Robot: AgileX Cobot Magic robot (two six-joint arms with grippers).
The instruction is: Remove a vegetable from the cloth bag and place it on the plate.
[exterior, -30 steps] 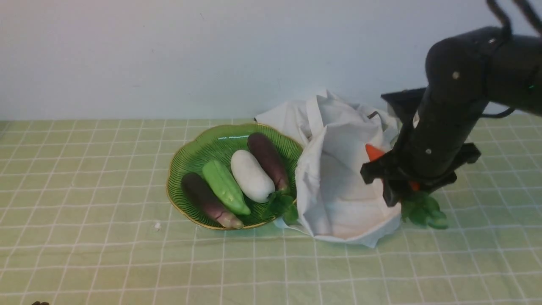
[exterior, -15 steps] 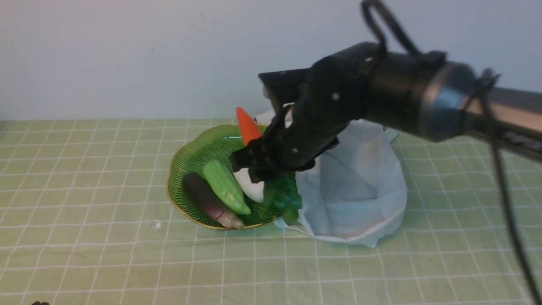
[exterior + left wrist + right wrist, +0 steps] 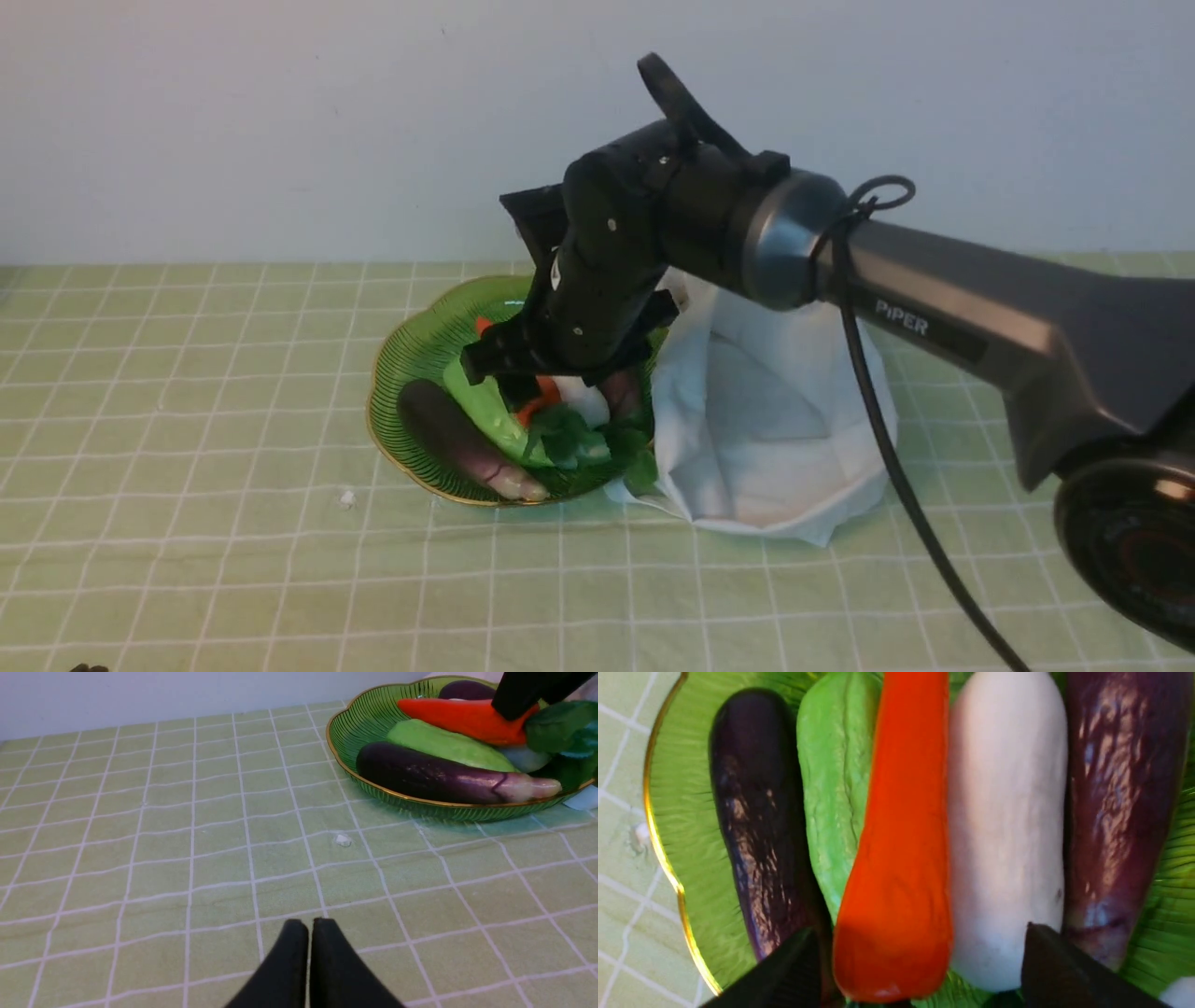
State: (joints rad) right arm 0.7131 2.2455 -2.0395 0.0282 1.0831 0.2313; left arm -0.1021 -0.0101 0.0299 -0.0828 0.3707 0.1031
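Note:
The orange carrot (image 3: 901,835) lies lengthwise on the green gold-rimmed plate (image 3: 411,350), wedged between the light green vegetable (image 3: 831,788) and the white radish (image 3: 1008,835). Its dark leafy top (image 3: 565,439) points toward the plate's near rim. My right gripper (image 3: 920,931) hovers low over the carrot's thick end, open, with a gap between each finger and the carrot. The white cloth bag (image 3: 775,420) slumps on the table just right of the plate. My left gripper (image 3: 308,921) is shut and empty, low over the tablecloth, apart from the plate (image 3: 355,728).
Two purple eggplants (image 3: 756,826) (image 3: 1115,802) lie at the outer sides of the plate. A small white crumb (image 3: 343,840) sits on the green checked tablecloth near the plate. A white wall runs behind the table.
My right arm swung left from beside the bag with the carrot, lowered it onto the plate among the other vegetables, and its jaws opened off it.

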